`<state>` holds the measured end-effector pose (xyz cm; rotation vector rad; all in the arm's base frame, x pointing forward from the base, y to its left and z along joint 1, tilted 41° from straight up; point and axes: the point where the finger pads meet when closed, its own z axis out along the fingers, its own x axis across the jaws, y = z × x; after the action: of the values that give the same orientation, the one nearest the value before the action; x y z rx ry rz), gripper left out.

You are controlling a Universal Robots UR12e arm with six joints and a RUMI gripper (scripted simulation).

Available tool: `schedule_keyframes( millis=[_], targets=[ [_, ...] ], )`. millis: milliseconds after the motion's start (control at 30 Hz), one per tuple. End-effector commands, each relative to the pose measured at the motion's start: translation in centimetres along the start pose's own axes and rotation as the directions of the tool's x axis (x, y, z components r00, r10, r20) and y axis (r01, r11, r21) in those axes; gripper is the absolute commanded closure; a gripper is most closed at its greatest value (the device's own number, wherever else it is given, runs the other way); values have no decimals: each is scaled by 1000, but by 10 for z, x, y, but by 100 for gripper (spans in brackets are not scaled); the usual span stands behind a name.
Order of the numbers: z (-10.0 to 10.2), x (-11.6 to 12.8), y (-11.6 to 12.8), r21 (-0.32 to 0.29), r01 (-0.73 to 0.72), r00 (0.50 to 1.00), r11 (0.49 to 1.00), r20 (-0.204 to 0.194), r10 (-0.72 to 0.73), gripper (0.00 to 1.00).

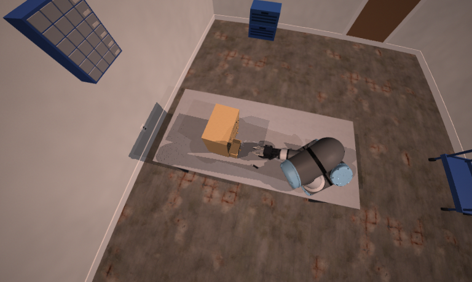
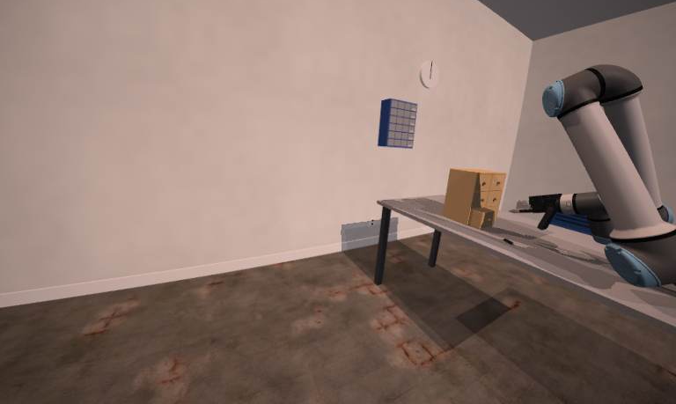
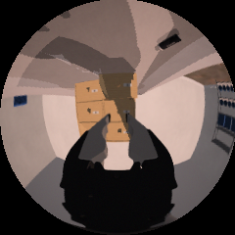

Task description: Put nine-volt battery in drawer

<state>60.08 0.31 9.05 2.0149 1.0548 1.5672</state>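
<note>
The orange chest (image 1: 220,128) stands upright on the left part of the table; it also shows in the side view (image 2: 473,193) and the wrist view (image 3: 105,110). One bottom drawer (image 1: 236,148) (image 2: 482,216) is pulled partway out toward the arm. Its letter is too small to read. My gripper (image 1: 256,149) (image 2: 518,209) hovers level above the table, a short way in front of that drawer and pointing at the chest. Its fingers stand narrow with nothing between them. A small dark object (image 1: 255,166) (image 2: 508,240), likely the nine-volt battery, lies on the table near the front edge.
The arm's base (image 1: 321,176) stands on the right part of the table. A blue bin cabinet (image 1: 62,32) hangs on the wall. A blue drawer unit (image 1: 265,19) stands at the far wall, and a blue cart (image 1: 457,183) on the right.
</note>
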Motion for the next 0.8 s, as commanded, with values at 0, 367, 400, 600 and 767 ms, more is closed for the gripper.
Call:
schedule_keyframes(
  millis=[0,367,400,600,767],
  targets=[
    [0,0,0,-1,0,1000,1000,0,0,80],
    [8,0,-5,-1,0,1000,1000,0,0,80],
    [10,0,-6,-1,0,1000,1000,0,0,80],
    [17,0,-11,-1,0,1000,1000,0,0,80],
    [29,0,-19,-1,0,1000,1000,0,0,80]
  ],
)
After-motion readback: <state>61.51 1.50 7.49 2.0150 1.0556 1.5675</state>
